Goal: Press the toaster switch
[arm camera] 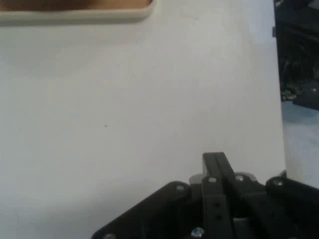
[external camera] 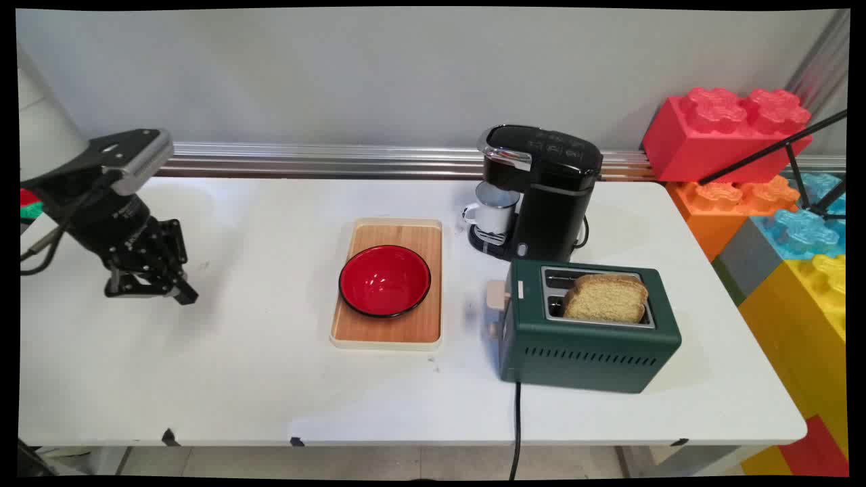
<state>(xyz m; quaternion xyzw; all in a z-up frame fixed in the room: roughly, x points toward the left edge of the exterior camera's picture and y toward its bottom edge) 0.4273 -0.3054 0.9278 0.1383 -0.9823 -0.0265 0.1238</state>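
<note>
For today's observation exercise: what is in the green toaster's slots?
One bread slice stands in the near slot of the green toaster, its top sticking out. Its lower part is hidden inside. The far slot looks empty.

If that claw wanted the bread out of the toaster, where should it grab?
Probably from straight above, pinching the flat faces of the bread: its top sticks up out of the toaster slot, leaning a little, and nothing stands over it. The gripper looks shut now.
</note>
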